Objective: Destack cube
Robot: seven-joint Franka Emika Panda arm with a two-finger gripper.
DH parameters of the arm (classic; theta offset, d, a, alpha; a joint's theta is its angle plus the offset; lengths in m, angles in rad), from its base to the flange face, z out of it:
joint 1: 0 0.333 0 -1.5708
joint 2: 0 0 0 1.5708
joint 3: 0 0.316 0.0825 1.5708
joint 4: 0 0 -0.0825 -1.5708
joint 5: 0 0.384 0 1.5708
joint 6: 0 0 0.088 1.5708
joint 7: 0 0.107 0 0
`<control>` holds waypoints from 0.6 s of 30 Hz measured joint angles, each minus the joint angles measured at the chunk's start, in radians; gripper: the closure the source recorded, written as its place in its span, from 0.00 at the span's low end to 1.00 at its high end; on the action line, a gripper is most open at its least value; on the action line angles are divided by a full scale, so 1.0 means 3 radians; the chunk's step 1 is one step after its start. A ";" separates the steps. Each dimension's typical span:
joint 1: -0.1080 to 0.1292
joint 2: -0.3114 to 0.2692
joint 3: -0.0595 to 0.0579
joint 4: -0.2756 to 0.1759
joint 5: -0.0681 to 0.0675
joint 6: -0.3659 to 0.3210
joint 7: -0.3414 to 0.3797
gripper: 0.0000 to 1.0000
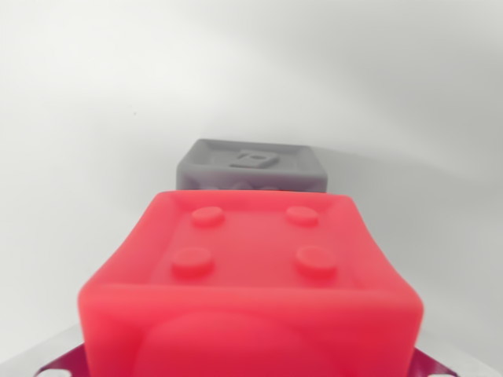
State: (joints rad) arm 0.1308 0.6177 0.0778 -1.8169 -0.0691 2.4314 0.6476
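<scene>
The red cube (pixel 251 283) is sitting huge at 6 o'clock, grey cube (pixel 251 165) at 12, so the arm should be lowering it level; claw's tips show at the bottom corners, closed on the red cube.

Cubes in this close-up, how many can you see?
2. A red cube with four round studs on top fills the near foreground; a grey cube sits right behind it. The red one blocks much of the view, so more could be hidden.

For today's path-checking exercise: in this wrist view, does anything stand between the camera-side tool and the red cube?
Nothing visible does. The red cube fills the foreground, its four-stud face unobstructed. The grey cube sits behind it, farther from the camera, not in between. The tool itself is partly in view along the bottom edge, holding the red cube.
</scene>
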 joint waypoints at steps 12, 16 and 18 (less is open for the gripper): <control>-0.0005 -0.0161 0.0010 -0.0011 0.0008 -0.0146 -0.0003 1.00; -0.0007 -0.0216 0.0013 -0.0012 0.0013 -0.0200 -0.0006 1.00; -0.0008 -0.0241 0.0014 -0.0012 0.0015 -0.0225 -0.0008 1.00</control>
State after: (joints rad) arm 0.1284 0.5454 0.0821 -1.8205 -0.0646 2.3638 0.6453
